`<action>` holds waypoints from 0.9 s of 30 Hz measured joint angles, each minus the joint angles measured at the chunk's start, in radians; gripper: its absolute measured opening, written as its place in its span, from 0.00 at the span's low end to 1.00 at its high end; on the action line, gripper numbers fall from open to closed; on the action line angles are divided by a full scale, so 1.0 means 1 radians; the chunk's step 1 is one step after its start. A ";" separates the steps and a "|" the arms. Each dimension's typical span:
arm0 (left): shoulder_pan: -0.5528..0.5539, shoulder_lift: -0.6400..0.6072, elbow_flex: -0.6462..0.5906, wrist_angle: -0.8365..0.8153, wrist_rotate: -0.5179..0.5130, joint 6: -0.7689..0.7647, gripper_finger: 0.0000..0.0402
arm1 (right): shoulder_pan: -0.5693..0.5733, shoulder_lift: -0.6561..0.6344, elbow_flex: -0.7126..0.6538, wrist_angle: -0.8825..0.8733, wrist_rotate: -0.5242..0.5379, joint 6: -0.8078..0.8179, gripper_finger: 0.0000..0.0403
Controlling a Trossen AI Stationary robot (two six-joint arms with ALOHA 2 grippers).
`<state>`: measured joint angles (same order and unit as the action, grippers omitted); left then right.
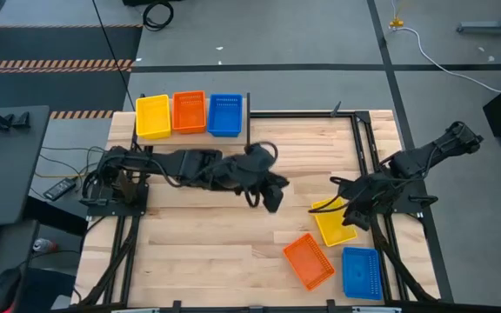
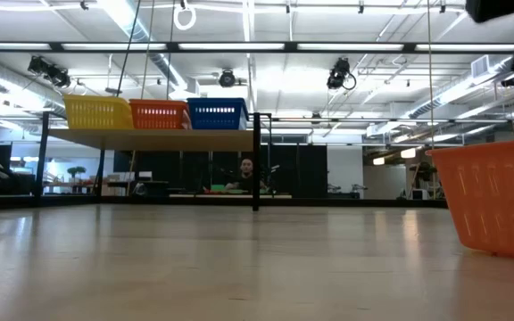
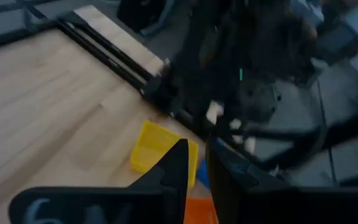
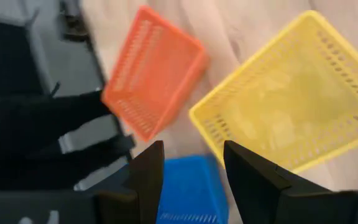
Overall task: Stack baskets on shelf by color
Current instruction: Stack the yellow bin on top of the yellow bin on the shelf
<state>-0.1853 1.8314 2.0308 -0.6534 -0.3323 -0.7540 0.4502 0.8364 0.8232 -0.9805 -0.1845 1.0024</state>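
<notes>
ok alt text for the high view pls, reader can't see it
Seen from above, a yellow basket, an orange basket and a blue basket sit in a row on the shelf. Three more lie loose on the table near the right gripper, while the left gripper reaches mid-table.

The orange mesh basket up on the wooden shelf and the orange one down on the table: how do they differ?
The orange perforated plastic basket on the light-wood shelf sits raised and square, flanked by a yellow basket and a blue basket. The orange perforated plastic basket on the tabletop lies low and turned at an angle, close to the right pincer. Both share colour, mesh walls and apparently size.
</notes>
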 joint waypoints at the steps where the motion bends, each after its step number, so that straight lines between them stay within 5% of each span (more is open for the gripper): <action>1: 0.011 -0.002 0.001 0.008 -0.001 -0.011 0.15 | 0.002 0.013 -0.014 -0.003 0.002 0.020 0.43; 10: 0.048 0.013 0.001 0.075 0.138 0.013 0.15 | 0.087 0.101 -0.155 0.155 -0.109 0.159 0.43; 16: 0.048 0.005 0.001 0.146 0.183 0.064 0.14 | 0.140 0.150 -0.156 0.158 -0.006 0.260 0.43; 27: 0.018 0.004 0.001 0.189 0.284 0.116 0.13 | 0.139 0.143 -0.156 -0.045 0.146 0.704 0.42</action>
<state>-0.1676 1.8351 2.0319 -0.4648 -0.0483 -0.6382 0.5896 0.9798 0.6674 -1.0258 -0.0389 1.7068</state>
